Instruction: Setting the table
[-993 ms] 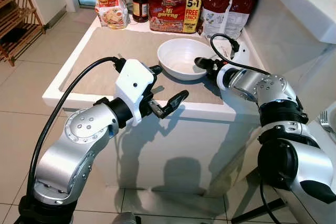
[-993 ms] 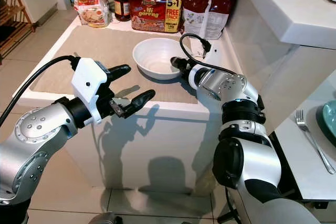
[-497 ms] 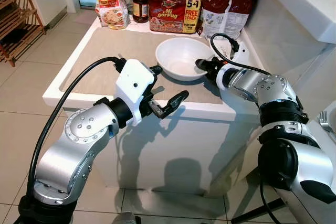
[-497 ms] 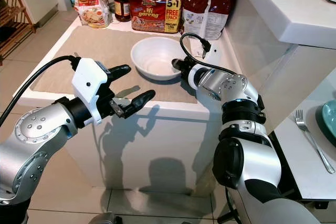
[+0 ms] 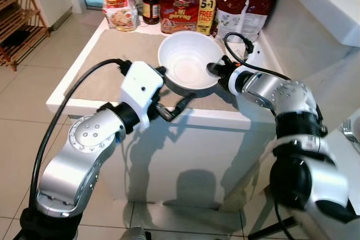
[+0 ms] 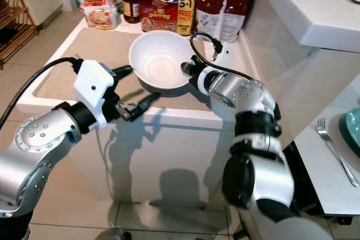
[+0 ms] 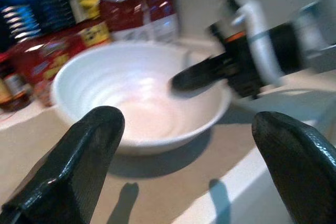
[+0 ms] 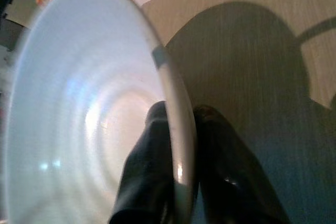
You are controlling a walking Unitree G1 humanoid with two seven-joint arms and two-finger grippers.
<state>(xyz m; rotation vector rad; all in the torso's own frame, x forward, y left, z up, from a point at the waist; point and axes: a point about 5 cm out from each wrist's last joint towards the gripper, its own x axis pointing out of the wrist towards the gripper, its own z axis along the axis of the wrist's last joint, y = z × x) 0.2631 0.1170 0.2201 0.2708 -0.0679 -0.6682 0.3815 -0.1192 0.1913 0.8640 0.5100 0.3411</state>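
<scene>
White, round ceramic bowl (image 5: pixel 189 64) hangs tilted above the beige counter mat (image 5: pixel 118 54), its rim pinched by the right gripper (image 5: pixel 214 69); keep it level while the left gripper (image 5: pixel 169 91), fingers apart, is off to its front left.

So the bowl (image 5: pixel 188 63) is plain white, round and fairly deep, with faint rings on the inside and nothing in it. It's tipped up, open side facing toward the robot, lifted off the beige mat (image 5: pixel 112 54) with a dark shadow under it. One edge is pinched by the right gripper (image 8: pixel 176 182), one finger inside the rim and one outside. It sits in front of the noodle pack (image 5: pixel 185 10), toward the mat's near edge.
</scene>
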